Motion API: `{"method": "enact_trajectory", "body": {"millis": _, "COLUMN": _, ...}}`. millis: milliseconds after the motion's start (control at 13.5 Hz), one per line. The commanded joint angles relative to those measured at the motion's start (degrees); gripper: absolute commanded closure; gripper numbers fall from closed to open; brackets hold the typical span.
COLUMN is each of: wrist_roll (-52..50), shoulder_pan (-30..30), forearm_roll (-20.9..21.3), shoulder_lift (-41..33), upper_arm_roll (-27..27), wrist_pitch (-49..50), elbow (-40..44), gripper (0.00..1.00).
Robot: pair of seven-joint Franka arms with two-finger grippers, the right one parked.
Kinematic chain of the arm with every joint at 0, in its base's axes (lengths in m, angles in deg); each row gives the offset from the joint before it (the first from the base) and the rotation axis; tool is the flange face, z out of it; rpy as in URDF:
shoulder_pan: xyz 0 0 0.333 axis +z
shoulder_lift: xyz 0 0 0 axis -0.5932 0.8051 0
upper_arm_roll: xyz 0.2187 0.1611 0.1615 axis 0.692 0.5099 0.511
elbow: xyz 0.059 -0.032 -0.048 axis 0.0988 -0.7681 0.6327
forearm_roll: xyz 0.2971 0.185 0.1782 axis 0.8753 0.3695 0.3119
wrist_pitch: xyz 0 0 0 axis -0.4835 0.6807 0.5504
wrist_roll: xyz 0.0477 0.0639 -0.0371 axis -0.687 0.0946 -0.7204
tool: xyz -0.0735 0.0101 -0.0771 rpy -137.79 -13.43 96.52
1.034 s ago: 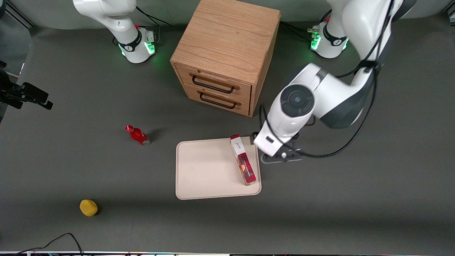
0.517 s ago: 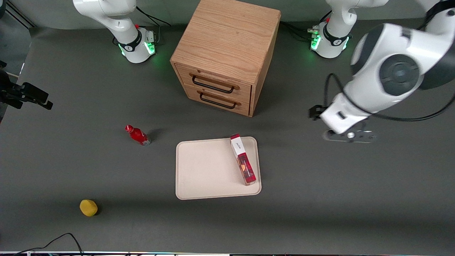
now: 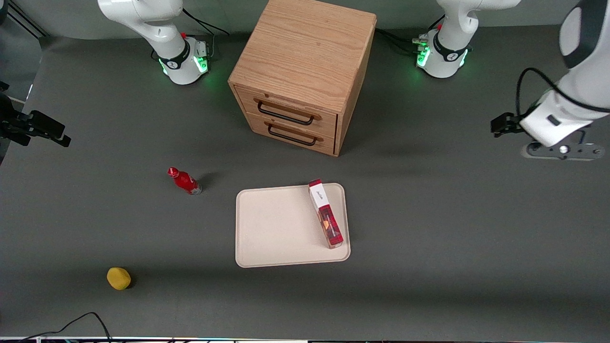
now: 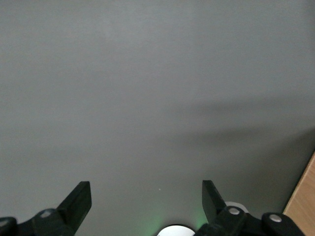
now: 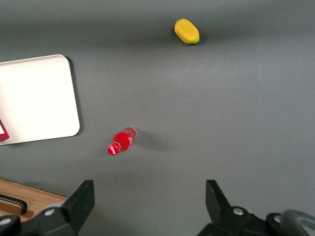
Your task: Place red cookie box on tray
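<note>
Front view: the red cookie box (image 3: 326,214) is lying flat in the tray (image 3: 276,228), along the tray's edge toward the working arm's end of the counter (image 3: 429,267). Its long axis is running from farther to nearer the front camera, slightly slanted, white end panel at the farther end. Nothing else is sitting in the tray. The claw (image 3: 561,150) is hanging well apart from the box, out toward the working arm's end and above bare counter; the box is lying toward the parked arm's end from it. Task is reading as done; I judge only retreat is remaining. Drawer cabinet (image 3: 305,71) is standing farther from the camera than the tray.

Left wrist view: the claw (image 4: 146,201) is showing its fingers (image 4: 78,199) spread apart with nothing between, only grey counter below.

Right wrist view: the tray (image 5: 44,93) is carrying a sliver of the box (image 5: 3,131) at its edge; small red bottle (image 5: 121,141) and yellow object (image 5: 187,31) are lying on the counter outside it.
</note>
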Motion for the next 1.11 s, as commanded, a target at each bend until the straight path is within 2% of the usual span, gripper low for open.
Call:
{"method": "enact_trajectory", "body": {"millis": 0, "wrist_roll": 1.31, "shoulder_pan": -0.73, "forearm_roll": 0.09, "shoulder_lift": -4.29, "upper_arm_roll": 2.82, "wrist_pitch": -4.83, "elbow": -5.27, "gripper": 0.00}}
{"method": "enact_trajectory", "body": {"millis": 148, "wrist_roll": 2.97, "shoulder_pan": -0.73, "forearm_roll": 0.09, "shoulder_lift": -7.01, "upper_arm_roll": 2.92, "wrist_pitch": -11.42, "elbow": -10.45, "gripper": 0.00}}
{"method": "enact_trajectory", "body": {"millis": 369, "wrist_roll": 2.80, "shoulder_pan": -0.82, "forearm_roll": -1.66, "shoulder_lift": -9.31, "upper_arm_roll": 2.57, "wrist_pitch": -9.78, "elbow": -10.48, "gripper": 0.00}}
{"method": "enact_trajectory", "body": {"millis": 517, "wrist_roll": 2.54, "shoulder_pan": -0.90, "forearm_roll": -2.90, "shoulder_lift": -9.14, "upper_arm_roll": 2.31, "wrist_pitch": -6.20, "elbow": -8.03, "gripper": 0.00}}
{"method": "enact_trajectory", "body": {"millis": 886, "wrist_roll": 2.62, "shoulder_pan": -0.99, "forearm_roll": -2.12, "shoulder_lift": -6.95, "upper_arm_roll": 2.40, "wrist_pitch": -3.80, "elbow": -3.73, "gripper": 0.00}}
{"method": "enact_trajectory", "body": {"millis": 1034, "wrist_roll": 1.93, "shoulder_pan": -0.90, "forearm_roll": -2.20, "shoulder_lift": -2.92, "upper_arm_roll": 2.31, "wrist_pitch": 3.73, "elbow": 2.24, "gripper": 0.00}}
